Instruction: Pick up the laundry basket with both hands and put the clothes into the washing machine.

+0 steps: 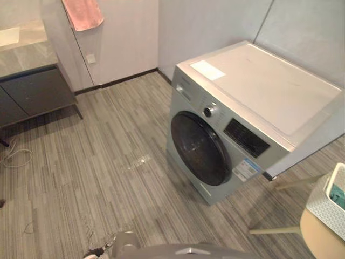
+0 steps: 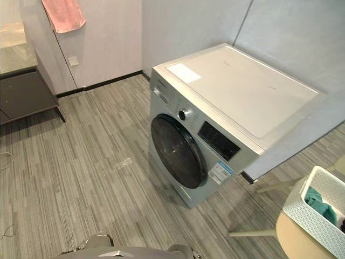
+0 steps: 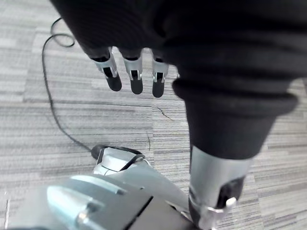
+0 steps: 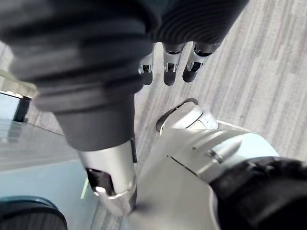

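On the grey striped floor [image 1: 81, 162], mid-room, stands the washing machine [image 2: 237, 91], front-loading, its round door [image 1: 199, 148] shut and its flat top bare apart from a pale sheet near the front left corner. A dark cabinet [image 1: 35, 91] sits against the far wall on the robot's left, with a pink towel [image 1: 82, 13] hanging above it. At the robot's right, well apart from the machine's front, a pale round stool [image 2: 294, 240] on light wooden legs carries the laundry basket [image 2: 308, 217], white lattice walls, upright. The clothes [image 2: 318, 202] lie inside it, teal fabric showing over the rim. Left hand [image 3: 135, 79]: fingers straight and relaxed, a little spread, hanging over bare floor, holding nothing. Right hand [image 4: 169, 72]: same posture, fingers loose and apart, empty, floor below. Judgement: the task is at its start, the pickup not yet begun, with the basket at the edge of the head views. The next move calls for turning right to face the stool, then bringing one hand to each side of the basket's rim. The door will also need opening before loading
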Available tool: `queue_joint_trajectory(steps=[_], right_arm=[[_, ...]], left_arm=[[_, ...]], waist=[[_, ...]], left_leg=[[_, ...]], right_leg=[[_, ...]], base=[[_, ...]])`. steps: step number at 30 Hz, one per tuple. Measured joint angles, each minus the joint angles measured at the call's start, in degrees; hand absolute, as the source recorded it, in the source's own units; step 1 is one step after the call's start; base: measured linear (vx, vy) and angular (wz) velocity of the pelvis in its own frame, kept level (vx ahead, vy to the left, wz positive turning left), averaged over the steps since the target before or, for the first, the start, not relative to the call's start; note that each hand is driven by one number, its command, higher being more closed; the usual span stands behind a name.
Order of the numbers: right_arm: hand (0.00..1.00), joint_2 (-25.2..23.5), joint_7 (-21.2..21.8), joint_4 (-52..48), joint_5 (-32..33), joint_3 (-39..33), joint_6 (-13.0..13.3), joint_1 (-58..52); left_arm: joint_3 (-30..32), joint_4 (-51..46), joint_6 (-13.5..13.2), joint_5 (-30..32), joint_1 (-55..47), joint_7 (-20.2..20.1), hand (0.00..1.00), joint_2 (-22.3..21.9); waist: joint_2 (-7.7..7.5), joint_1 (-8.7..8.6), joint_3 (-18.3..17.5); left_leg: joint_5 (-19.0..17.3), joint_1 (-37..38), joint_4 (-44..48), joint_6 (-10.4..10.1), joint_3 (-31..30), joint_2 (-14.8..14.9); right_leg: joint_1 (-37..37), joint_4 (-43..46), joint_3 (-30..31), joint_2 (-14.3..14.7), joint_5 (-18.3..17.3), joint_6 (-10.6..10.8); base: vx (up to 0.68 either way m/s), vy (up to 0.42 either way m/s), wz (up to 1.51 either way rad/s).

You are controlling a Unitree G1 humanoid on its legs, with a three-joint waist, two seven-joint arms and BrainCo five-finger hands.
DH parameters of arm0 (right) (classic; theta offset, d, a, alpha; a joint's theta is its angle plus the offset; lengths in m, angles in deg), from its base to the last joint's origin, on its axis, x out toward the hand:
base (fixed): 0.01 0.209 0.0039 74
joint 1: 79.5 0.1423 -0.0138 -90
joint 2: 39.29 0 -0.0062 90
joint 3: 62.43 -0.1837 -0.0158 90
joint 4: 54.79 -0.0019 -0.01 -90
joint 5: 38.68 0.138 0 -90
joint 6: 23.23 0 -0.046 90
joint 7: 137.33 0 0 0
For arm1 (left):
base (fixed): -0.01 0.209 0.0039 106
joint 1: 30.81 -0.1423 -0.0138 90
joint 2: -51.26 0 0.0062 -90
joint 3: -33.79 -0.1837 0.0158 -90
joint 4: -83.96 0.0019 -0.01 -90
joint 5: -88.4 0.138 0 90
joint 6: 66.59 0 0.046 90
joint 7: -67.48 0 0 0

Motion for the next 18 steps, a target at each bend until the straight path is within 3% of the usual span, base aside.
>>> queue_joint_trajectory(steps=[1, 3, 4, 6, 7, 8, 9, 11, 12, 13, 15, 16, 17, 18], right_arm=[[0.0, 0.52, 0.04, -0.02, -0.01, 1.11, 0.06, 0.6], [0.0, 1.63, 0.16, -0.57, -0.01, 5.29, 0.11, 2.09], [0.0, 2.92, 0.35, -1.52, -0.03, 7.62, 0.21, 3.1], [0.0, 3.42, 0.26, -2.74, 0.01, 10.4, 0.5, 3.95], [0.0, 3.47, 0.22, -3.37, 0.04, 12.98, 1.17, 5.02], [0.0, 3.34, 0.2, -3.84, 0.06, 14.21, 1.2, 5.2], [0.0, 3.17, 0.2, -4.92, 0.07, 16.33, 1.21, 5.29], [0.0, 1.54, 0.32, -5.54, -0.23, 18.5, 1.74, 6.37], [0.0, 1.63, 0.27, -5.39, -0.04, 18.51, 1.9, 6.97], [0.0, 2.16, 0.12, -4.45, 0.05, 18.52, 2.25, 8.18], [0.0, 3.1, -0.05, -4.58, 1.09, 17.49, 2.3, 8.1], [0.0, 3.85, -0.19, -5.14, 0.97, 16.87, 2.38, 7.98], [0.0, 3.94, -0.45, -5.03, 0.71, 16.9, 2.36, 7.61], [0.0, 3.55, -0.52, -4.26, 0.46, 16.77, 2.34, 5.92]], left_arm=[[-2.83, 1.27, 0.01, 0.36, 0.4, -0.05, 0.0, 0.46], [-6.92, 1.65, 0.0, 0.99, 0.96, -0.1, 0.0, 0.8], [-9.69, 1.59, -0.04, 0.98, 1.51, -0.08, 0.0, 1.06], [-11.5, 1.34, -0.17, 0.98, 2.32, -0.05, 0.0, 1.38], [-12.5, 1.28, -0.32, 0.98, 2.52, 0.0, 0.0, 1.7], [-12.5, 1.2, -0.37, 0.98, 2.52, -0.01, 0.0, 1.8], [-12.51, 0.99, -0.46, 0.98, 2.48, -0.01, 0.0, 1.56], [-12.16, 0.57, -0.48, 1.05, 3.28, -0.03, 0.0, 1.27], [-12.0, 0.82, -0.43, 1.05, 3.38, -0.03, 0.0, 1.61], [-11.68, 1.09, -0.37, 1.05, 4.68, -0.12, 0.0, 1.1], [-11.29, 1.02, -0.1, 1.16, 5.66, -0.13, 0.0, 0.22], [-10.43, 1.22, 0.06, 1.86, 6.45, -0.21, 0.0, -0.56], [-9.96, 1.55, 0.01, 2.2, 6.44, -0.38, 0.0, -0.62], [-9.31, 1.51, -0.06, 2.6, 6.76, -0.54, 0.0, -0.31]], waist=[[0.5, -0.04, -1.05], [1.74, 0.08, -1.11], [2.58, -0.4, -0.56], [3.48, -0.8, 0.6], [3.32, -1.1, 1.8], [3.02, -1.2, 1.96], [2.9, -1.35, 2.15], [3.05, -1.0, 2.24], [1.93, -0.95, 2.36], [2.78, -1.25, 3.79], [2.88, -2.87, 5.12], [3.53, -3.23, 5.87], [3.49, -3.21, 5.55], [1.5, -3.22, 5.06]], left_leg=[[0.37, 0.52, -1.38, 1.03, 1.59, -0.83], [1.52, 2.98, -4.96, 2.97, 4.41, -2.1], [2.13, 5.1, -7.51, 3.98, 5.51, -2.89], [2.21, 8.96, -10.14, 4.37, 6.68, -3.53], [1.89, 13.32, -11.13, 4.87, 8.17, -3.56], [1.89, 14.62, -11.3, 4.87, 8.47, -3.56], [1.89, 16.46, -11.77, 4.87, 9.23, -3.52], [1.81, 18.47, -14.33, 4.73, 10.97, -2.46], [1.66, 18.44, -14.55, 4.43, 11.17, -2.53], [2.64, 18.66, -16.01, 3.3, 11.01, -1.59], [4.23, 19.94, -17.51, 2.9, 9.71, -1.18], [4.28, 20.97, -17.17, 2.79, 9.03, -0.35], [4.48, 21.08, -16.99, 2.43, 9.09, 0.0], [4.94, 21.12, -16.71, 1.79, 7.68, -0.9]], right_leg=[[-2.12, 0.42, 1.8, -0.15, 3.64, -2.39], [-5.04, 2.38, 3.78, -0.34, 9.13, -5.18], [-8.32, 7.84, 3.99, -0.31, 10.48, -7.34], [-12.12, 17.32, 3.61, 0.74, 9.45, -7.22], [-14.71, 26.11, 0.85, 3.12, 4.97, -7.32], [-15.57, 28.12, -1.62, 4.14, 3.42, -7.88], [-15.98, 29.66, -5.62, 4.83, 1.53, -9.83], [-16.31, 27.67, -9.24, 6.05, -0.66, -7.44], [-15.69, 26.13, -10.25, 6.01, -0.86, -6.08], [-14.94, 23.71, -12.8, 6.87, -0.88, -5.87], [-15.68, 26.25, -14.56, 6.79, -0.47, -6.56], [-17.51, 29.05, -14.36, 7.84, -2.63, -7.71], [-15.84, 23.46, -14.51, 8.84, -3.26, -7.62], [-12.06, 16.73, -15.42, 8.14, -3.83, -8.13]], base=[[0.28, 0.39, -0.37], [0.32, 0.413, -0.54], [0.29, 0.344, -0.46], [0.18, 0.133, -0.47], [0.18, 0.055, -0.66], [0.17, 0.012, -0.71], [0.17, -0.056, -0.71], [0.19, -0.087, -1.01], [0.14, -0.112, -1.0], [0.13, -0.12, -0.58], [0.13, -0.158, -0.21], [0.07, -0.137, -0.01], [0.08, -0.196, 0.21], [0.12, -0.207, 0.36]])
